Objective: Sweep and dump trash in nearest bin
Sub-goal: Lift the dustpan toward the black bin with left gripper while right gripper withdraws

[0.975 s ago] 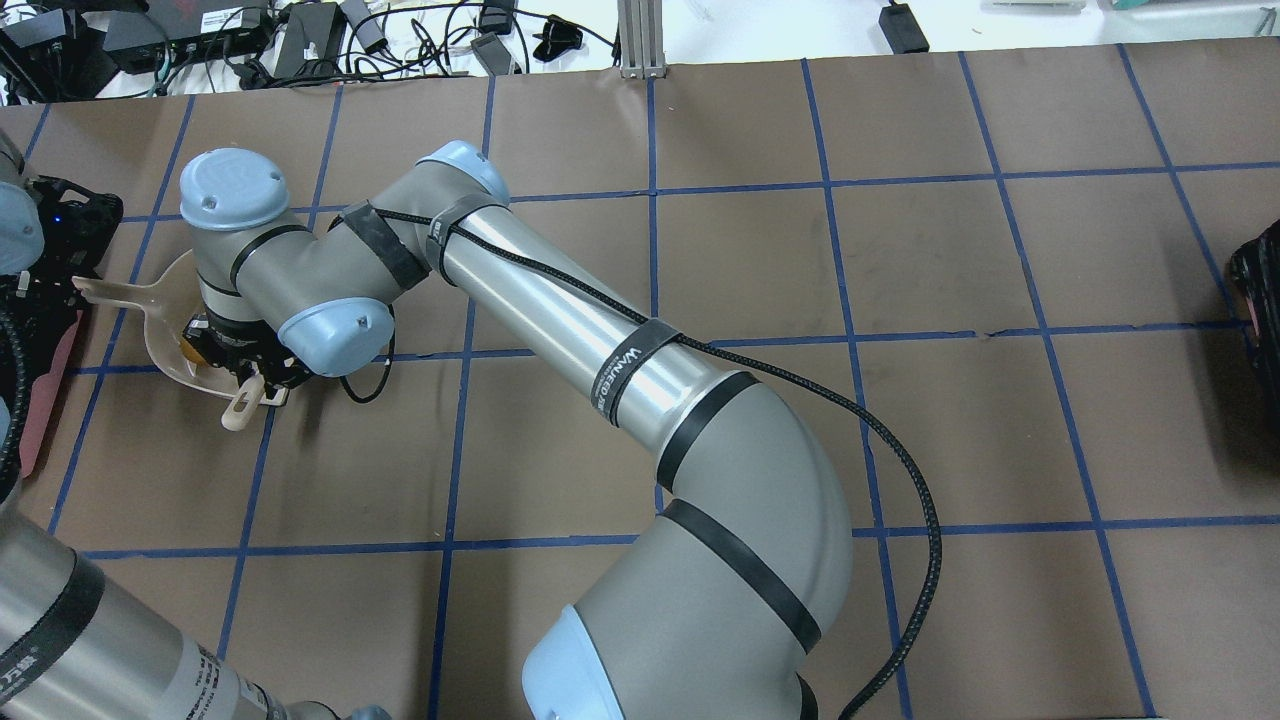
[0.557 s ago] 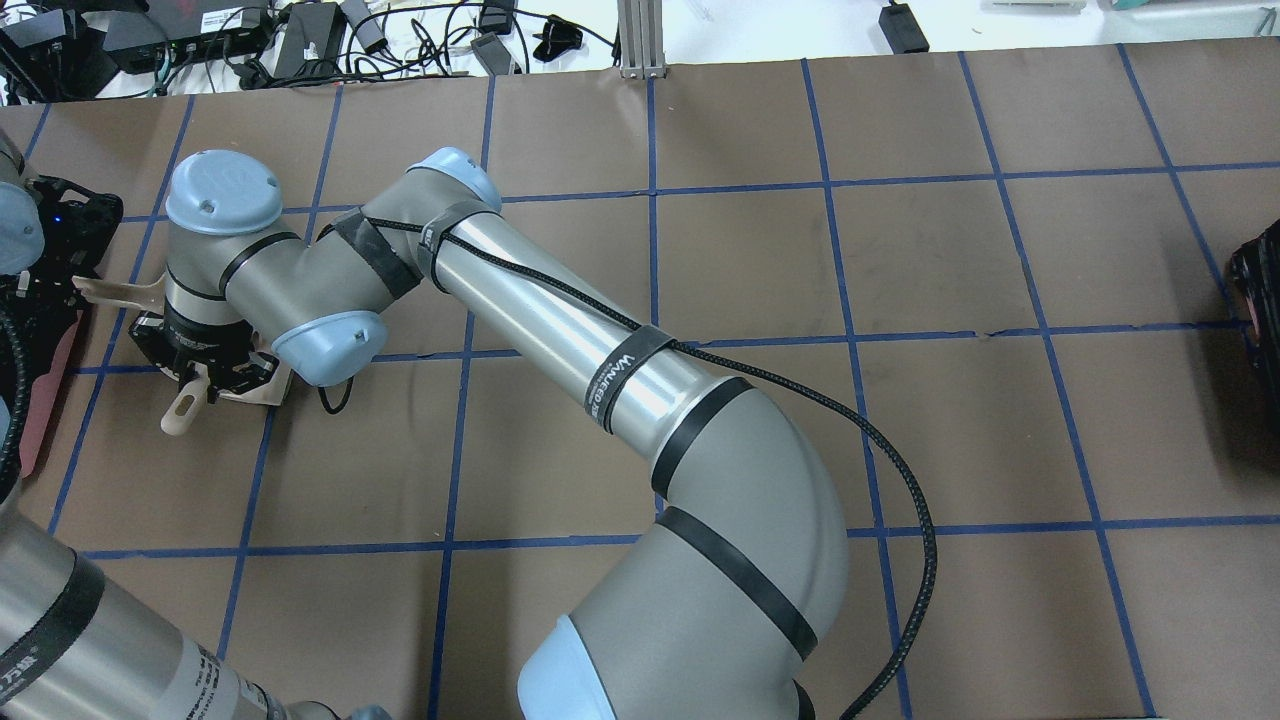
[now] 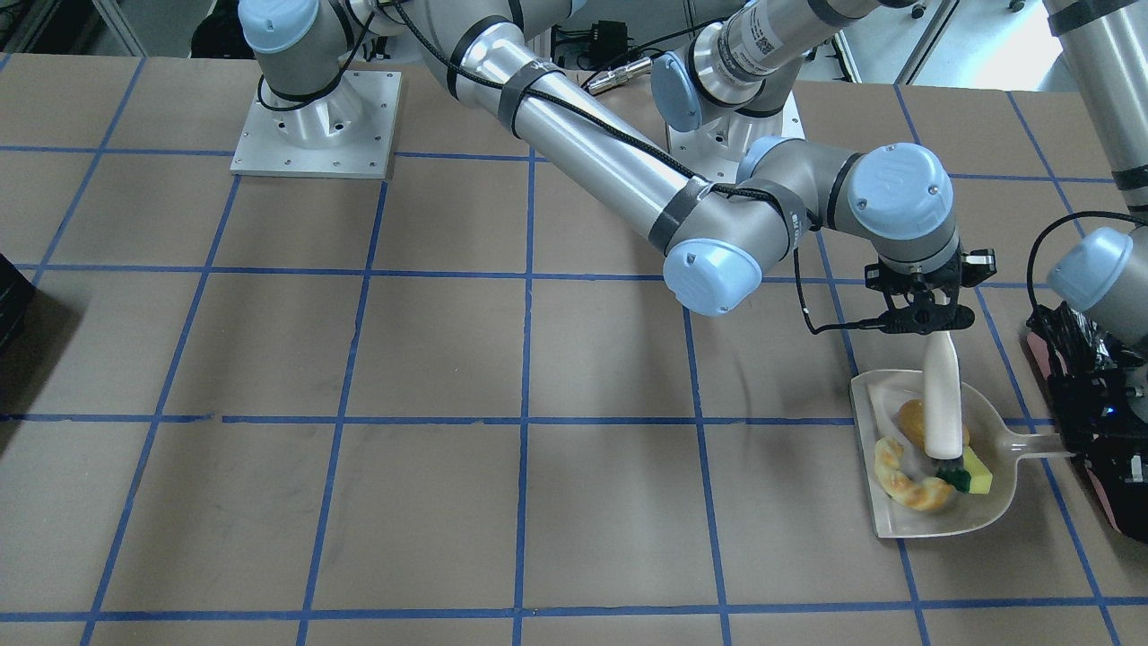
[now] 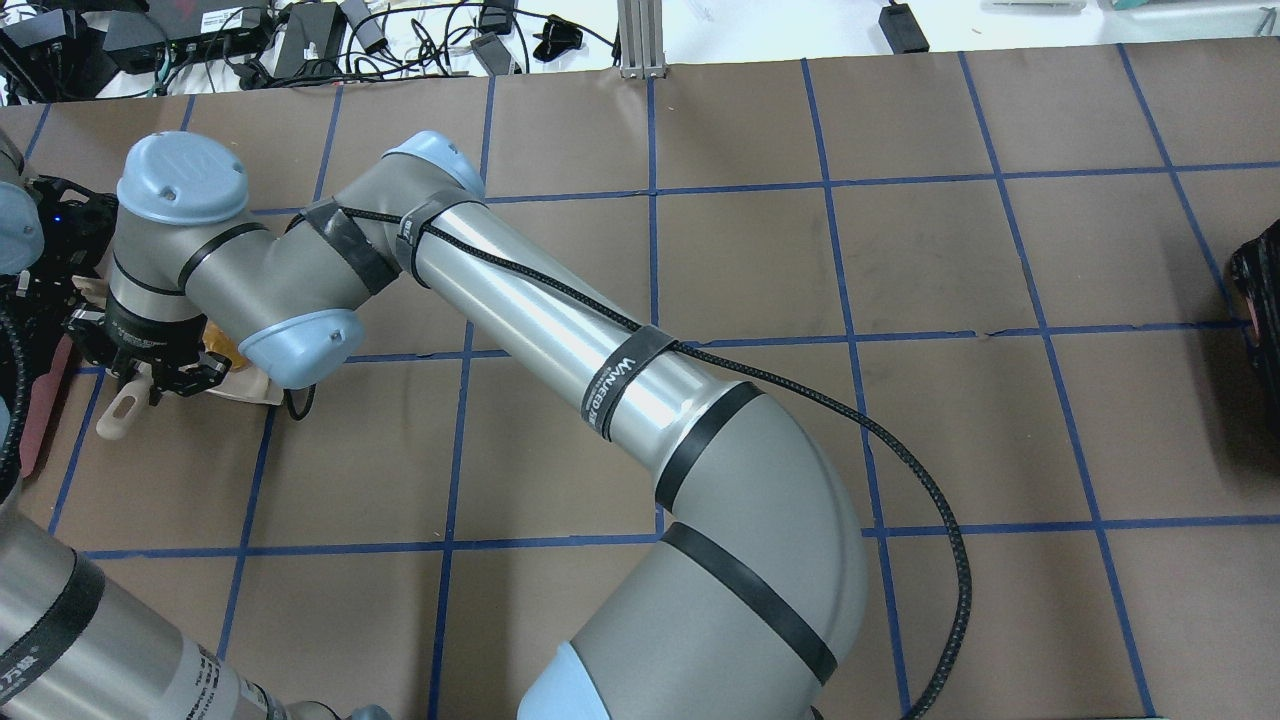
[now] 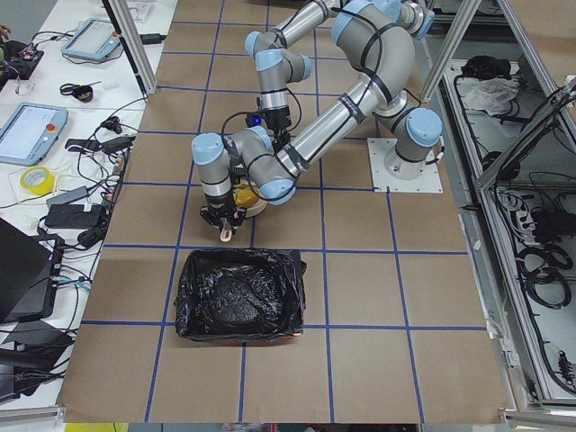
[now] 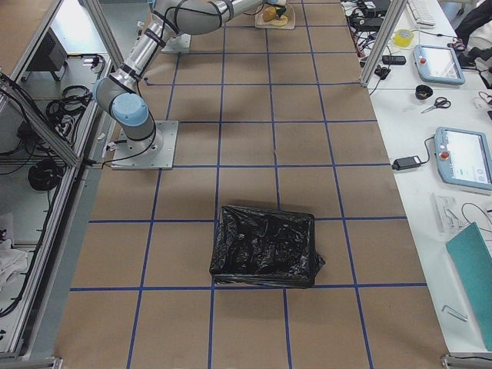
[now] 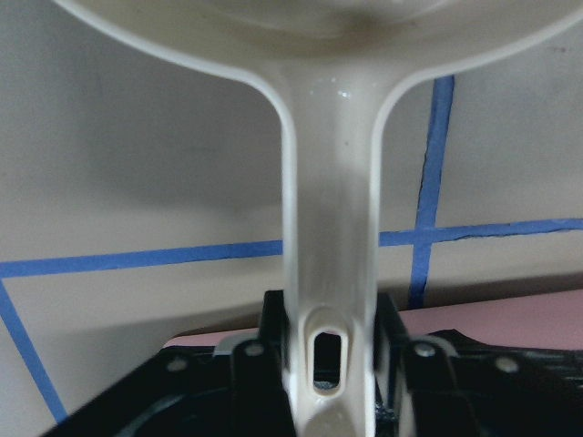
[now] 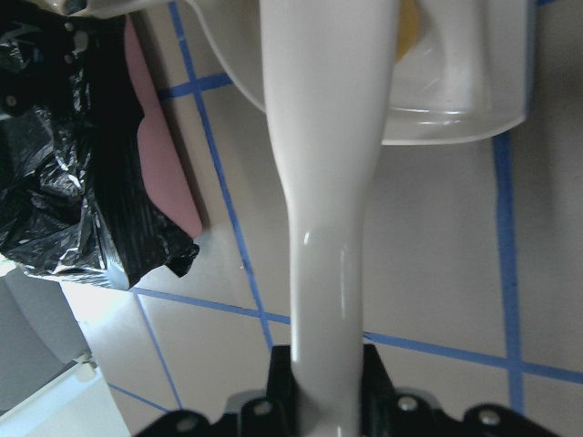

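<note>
right gripper and brush, shifted toward bin

Three trash pieces are counted near the right gripper, in one dustpan; one brush and two black-bagged bins are tallied.

The right arm reaches from its base far across into the other arm's side, elbow bent and forearm sloping down. Its wrist points down at a slant, so the right gripper hangs tilted, its fingers clamped on a white brush handle. The left arm comes down at the outer edge. The left gripper is low and points nearly straight down, its fingers closed on a dustpan handle.
</note>
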You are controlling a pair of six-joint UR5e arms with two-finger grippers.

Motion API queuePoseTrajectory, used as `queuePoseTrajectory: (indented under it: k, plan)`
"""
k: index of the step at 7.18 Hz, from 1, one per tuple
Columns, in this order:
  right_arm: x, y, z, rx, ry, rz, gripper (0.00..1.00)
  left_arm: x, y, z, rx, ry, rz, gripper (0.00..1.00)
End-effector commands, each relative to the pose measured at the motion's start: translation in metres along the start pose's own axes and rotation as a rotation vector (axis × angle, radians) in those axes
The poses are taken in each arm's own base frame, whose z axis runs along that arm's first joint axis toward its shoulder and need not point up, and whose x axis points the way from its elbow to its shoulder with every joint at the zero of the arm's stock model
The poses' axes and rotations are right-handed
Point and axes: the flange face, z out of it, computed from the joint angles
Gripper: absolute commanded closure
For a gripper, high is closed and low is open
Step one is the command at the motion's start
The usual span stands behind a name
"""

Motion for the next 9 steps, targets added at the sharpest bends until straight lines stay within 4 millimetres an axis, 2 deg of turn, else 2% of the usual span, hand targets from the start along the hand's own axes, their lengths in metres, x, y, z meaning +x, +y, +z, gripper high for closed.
queuePoseTrajectory:
  k: [1,2,3,4,5,6,7,8,9]
  plan:
    - [0.014,0.009,-0.061,0.021,0.159,-0.017,1.0,0.0,0.001,-0.002,-0.002,-0.005,0.004,1.0]
    - [0.025,0.0,-0.086,0.062,0.216,-0.002,1.0,0.0,0.001,-0.009,0.009,-0.019,-0.009,1.0]
    - [0.036,-0.004,-0.121,0.079,0.283,0.001,1.0,0.0,-0.003,-0.018,0.049,-0.056,-0.014,1.0]
    - [0.051,-0.009,-0.159,0.098,0.387,-0.02,1.0,0.0,-0.004,-0.02,0.068,-0.068,-0.018,1.0]
    - [0.073,-0.016,-0.184,0.084,0.515,-0.049,1.0,0.003,-0.005,-0.023,0.131,-0.076,-0.032,1.0]
    - [0.086,-0.029,-0.206,0.083,0.549,-0.033,1.0,0.006,-0.004,-0.025,0.178,-0.078,-0.059,1.0]
    - [0.098,-0.042,-0.218,0.065,0.555,0.004,1.0,0.009,-0.005,-0.031,0.213,-0.069,-0.095,1.0]
    - [0.115,-0.051,-0.229,0.044,0.57,0.018,1.0,0.021,0.007,-0.036,0.271,-0.045,-0.176,1.0]
    - [0.149,-0.061,-0.246,0.008,0.585,0.032,1.0,0.032,0.025,-0.048,0.281,-0.047,-0.218,1.0]
